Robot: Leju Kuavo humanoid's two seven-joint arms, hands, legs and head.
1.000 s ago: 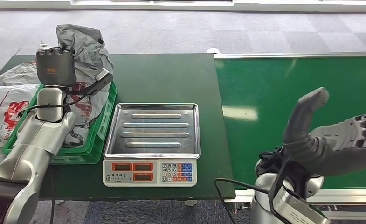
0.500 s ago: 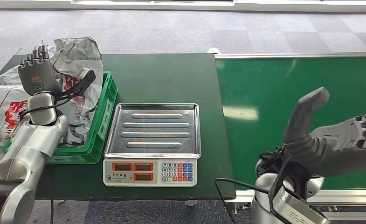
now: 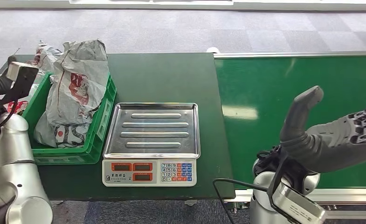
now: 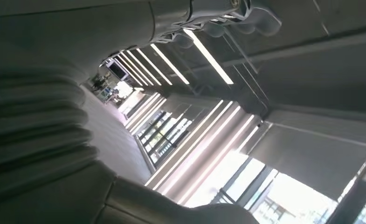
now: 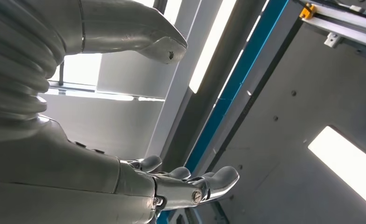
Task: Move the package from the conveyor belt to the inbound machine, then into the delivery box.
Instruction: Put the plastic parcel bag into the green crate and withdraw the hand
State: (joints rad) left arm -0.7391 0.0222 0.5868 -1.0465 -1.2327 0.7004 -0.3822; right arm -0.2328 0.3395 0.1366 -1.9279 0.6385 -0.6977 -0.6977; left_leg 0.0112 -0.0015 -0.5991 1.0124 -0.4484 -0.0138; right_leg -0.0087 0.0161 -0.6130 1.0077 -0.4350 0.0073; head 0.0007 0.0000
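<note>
The grey package (image 3: 76, 88) lies slumped in the green delivery box (image 3: 96, 140) on the dark green table (image 3: 162, 79), just left of the steel weighing scale (image 3: 152, 140). The right hand (image 3: 332, 140) hovers palm-up over the green conveyor belt (image 3: 265, 79), thumb raised and fingers apart, holding nothing. The left hand (image 4: 69, 154) points at the ceiling, fingers spread and empty

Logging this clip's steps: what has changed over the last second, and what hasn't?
The left hand has pulled away from above the green crate toward the robot's left, holding nothing. The grey package lies in the crate. The right hand stays open over the conveyor belt, barely shifted; the scale is unmoved.
</note>
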